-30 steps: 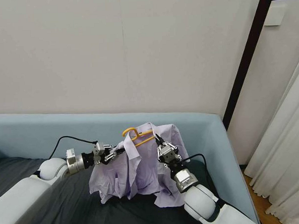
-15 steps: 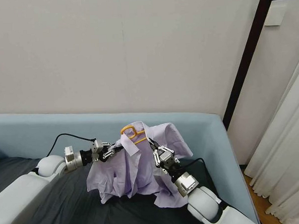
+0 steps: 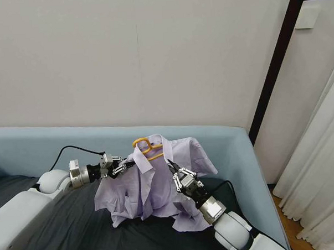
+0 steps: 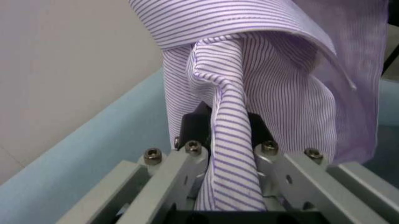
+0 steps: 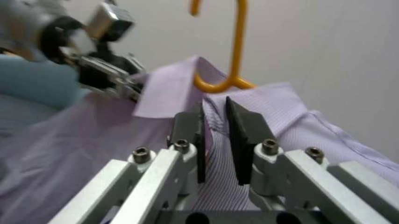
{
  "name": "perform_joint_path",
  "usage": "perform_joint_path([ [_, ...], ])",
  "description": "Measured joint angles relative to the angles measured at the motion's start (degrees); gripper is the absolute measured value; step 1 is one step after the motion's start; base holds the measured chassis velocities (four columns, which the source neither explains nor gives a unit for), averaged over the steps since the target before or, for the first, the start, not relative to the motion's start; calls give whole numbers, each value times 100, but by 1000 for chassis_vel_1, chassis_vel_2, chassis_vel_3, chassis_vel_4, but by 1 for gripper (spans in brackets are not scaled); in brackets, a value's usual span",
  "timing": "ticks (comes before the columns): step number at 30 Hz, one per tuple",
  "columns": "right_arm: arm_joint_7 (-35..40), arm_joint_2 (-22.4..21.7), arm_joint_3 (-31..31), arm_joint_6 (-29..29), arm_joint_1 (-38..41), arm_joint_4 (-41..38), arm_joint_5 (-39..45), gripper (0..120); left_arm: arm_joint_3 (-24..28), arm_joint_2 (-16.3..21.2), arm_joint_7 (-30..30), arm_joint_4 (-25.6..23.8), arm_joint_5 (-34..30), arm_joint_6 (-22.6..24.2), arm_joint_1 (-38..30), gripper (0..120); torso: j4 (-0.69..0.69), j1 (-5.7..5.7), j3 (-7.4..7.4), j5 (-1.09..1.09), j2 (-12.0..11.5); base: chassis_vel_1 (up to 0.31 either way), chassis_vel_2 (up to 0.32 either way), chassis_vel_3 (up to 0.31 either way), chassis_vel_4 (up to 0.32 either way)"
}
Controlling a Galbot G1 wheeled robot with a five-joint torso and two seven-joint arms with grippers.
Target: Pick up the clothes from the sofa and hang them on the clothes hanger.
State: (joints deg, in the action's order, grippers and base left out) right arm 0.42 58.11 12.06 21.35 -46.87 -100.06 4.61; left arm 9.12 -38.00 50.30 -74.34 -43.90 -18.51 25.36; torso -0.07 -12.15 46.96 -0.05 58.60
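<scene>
We see the shirt and hanger drifted left over the sofa, so the lift's underway; left end effector pinched on fabric, right end effector opening to let it go.

Lilac shirt — fine purple stripes, collared; draped on yellow hanger, hook upward, raised above pale-blue sofa — hem trailing onto its dark seat.

White-shelled arms, black cables; right end effector grey, seemingly hex-bolted.

Home: blue sofa, curtains
</scene>
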Motion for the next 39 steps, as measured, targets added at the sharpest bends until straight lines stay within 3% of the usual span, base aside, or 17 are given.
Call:
perform_joint_path([
  [7,-387,-2,15,423,-24,-15,156,43,-31,41,1,-66,-16,0,45,6,0,0,0,0,0,0,0,0,0],
  [15,-665,-45,3,770,45,-498,1469,70,-171,97,111,-122,8,-40,155,6,0,0,0,0,0,0,0,0,0],
  [18,-647,-355,-282,222,180,-793,1953,84,-221,147,395,-75,119,-95,106,6,2,0,0,0,0,0,0,0,0],
  [19,-758,-587,-445,-251,221,-932,2120,89,-229,160,547,-46,135,-121,55,6,2,0,0,1,0,0,0,0,0],
  [20,-758,-587,-445,-251,221,-932,2120,89,-229,160,547,-46,135,-121,55,6,2,0,0,1,0,0,0,0,0],
  [23,-1047,-1274,-711,-1226,420,-1105,2529,99,-238,168,902,-15,206,-163,-63,6,-3,0,0,0,0,0,0,0,0],
  [27,-1156,-1668,-765,-1793,570,-1052,2891,100,-235,128,1166,-14,230,-167,-108,6,-2,0,0,2,0,0,0,0,0],
  [31,-1733,-1819,-802,-1864,671,-819,3079,100,-234,72,1499,-11,273,-174,-141,6,0,0,0,0,0,0,0,0,0],
  [35,-3258,-1931,-818,-1900,913,-287,3178,100,-236,56,1844,-15,423,-203,-214,6,0,0,0,1,0,0,0,0,0],
  [39,-3584,-1951,-733,-2001,1042,-144,3153,100,-243,72,1933,-31,429,-212,-225,6,0,0,0,1,0,0,0,0,0],
])
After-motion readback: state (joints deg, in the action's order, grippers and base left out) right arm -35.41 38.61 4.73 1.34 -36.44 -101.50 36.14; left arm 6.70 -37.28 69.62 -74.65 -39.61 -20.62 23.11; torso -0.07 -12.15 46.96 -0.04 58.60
